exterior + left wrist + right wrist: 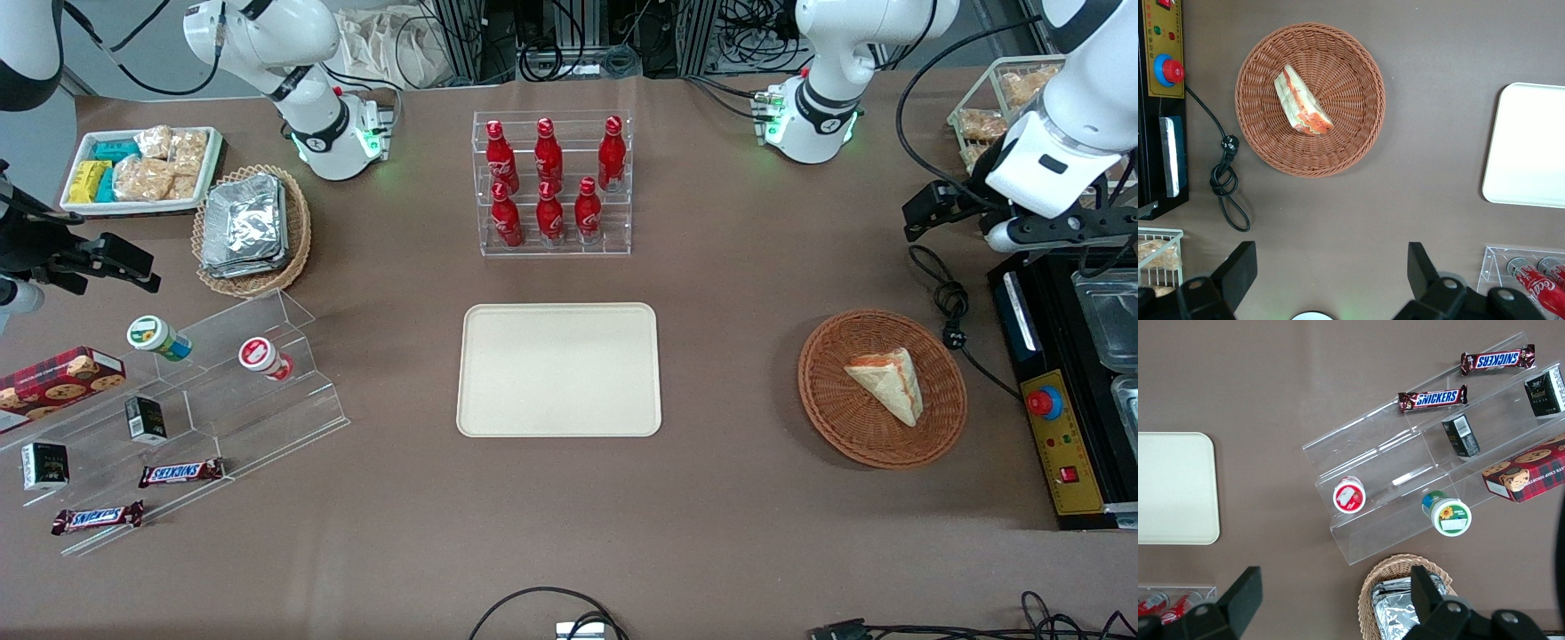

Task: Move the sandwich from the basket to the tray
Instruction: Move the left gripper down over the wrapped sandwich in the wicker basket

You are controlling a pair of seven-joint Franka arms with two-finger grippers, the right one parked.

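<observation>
The sandwich (885,382) (1303,101), a pale bread wedge with orange-red filling at its edge, lies in the round reddish-brown wicker basket (827,418) (1351,127) toward the working arm's end of the table. The cream tray (558,369) (1531,143) (1171,487) sits flat mid-table with nothing on it. My gripper (933,212) (1331,267) hangs high over the table, farther from the front camera than the basket and apart from it. It is open, with only bare tabletop between its fingers (1238,267).
A black control box with a red button (1058,427) and a coiled cable (951,307) lie beside the basket. A rack of red bottles (551,182) stands farther back than the tray. Snack shelves (178,400) and a foil-packet basket (252,227) lie toward the parked arm's end.
</observation>
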